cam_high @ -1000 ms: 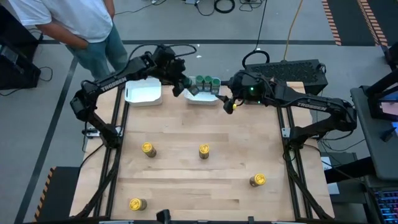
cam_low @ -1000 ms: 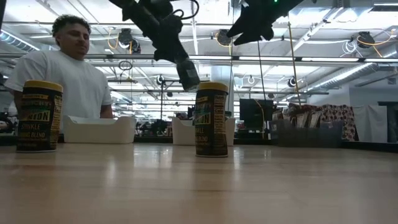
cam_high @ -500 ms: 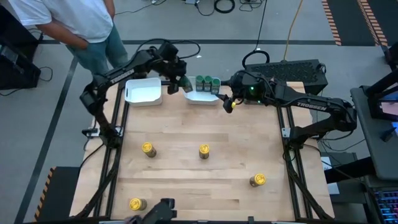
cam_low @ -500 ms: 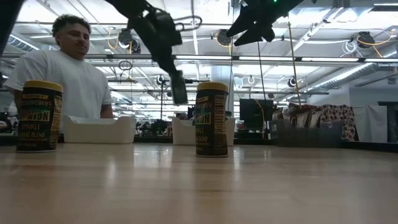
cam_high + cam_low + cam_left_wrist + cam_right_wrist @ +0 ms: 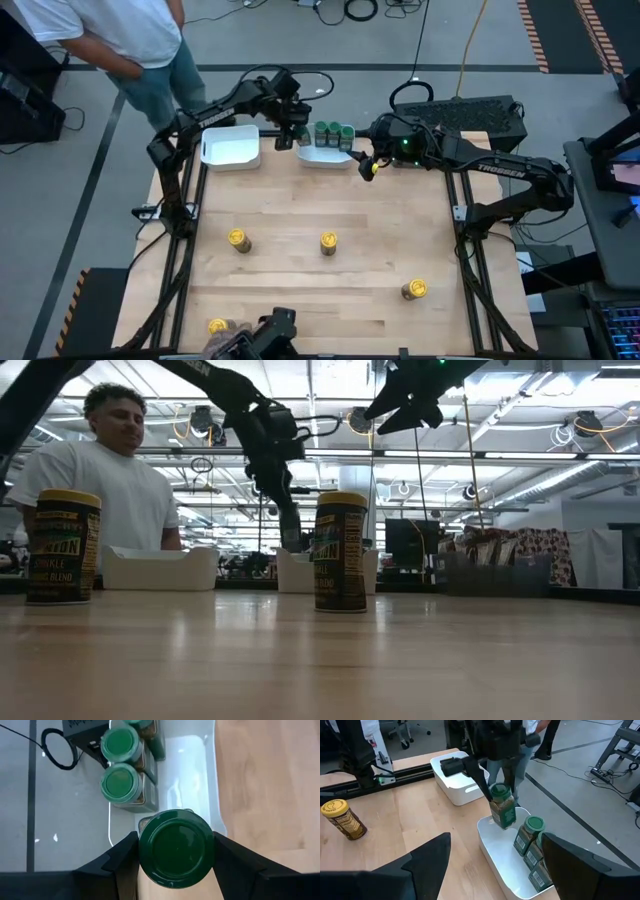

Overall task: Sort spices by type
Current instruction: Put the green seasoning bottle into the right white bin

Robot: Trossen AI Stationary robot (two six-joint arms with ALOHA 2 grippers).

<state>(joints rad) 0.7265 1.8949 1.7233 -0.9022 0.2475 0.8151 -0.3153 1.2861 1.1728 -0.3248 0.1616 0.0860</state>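
My left gripper (image 5: 291, 133) is shut on a green-lidded spice jar (image 5: 176, 847), which hangs over the left end of the right white tray (image 5: 322, 157). Three more green-lidded jars (image 5: 334, 130) stand along that tray's far side. My right gripper (image 5: 366, 166) hangs open and holds nothing, just off the tray's right end. Several yellow-lidded jars stand upright on the wood, among them one (image 5: 237, 240) at the left, one (image 5: 328, 242) in the middle and one (image 5: 414, 289) at the right. My left gripper pinches the jar's upper part (image 5: 499, 795), just under the green lid, between its two fingers (image 5: 120, 857). The fingers come from above, slanting down. The jar hangs tilted below them over the tray's end; whether its bottom touches the tray I cannot tell.
A second white tray (image 5: 232, 147) stands at the far left. A person in a white shirt (image 5: 120, 30) stands beyond the table's far left corner. Another yellow-lidded jar (image 5: 220, 328) sits at the near edge, with a dark object (image 5: 270, 335) beside it.
My left gripper has sunk toward the right tray with the green-lidded jar still in its hold, and its wrist has rolled, so the jar hangs nearer upright. A dark object has come into view at the table's near edge.
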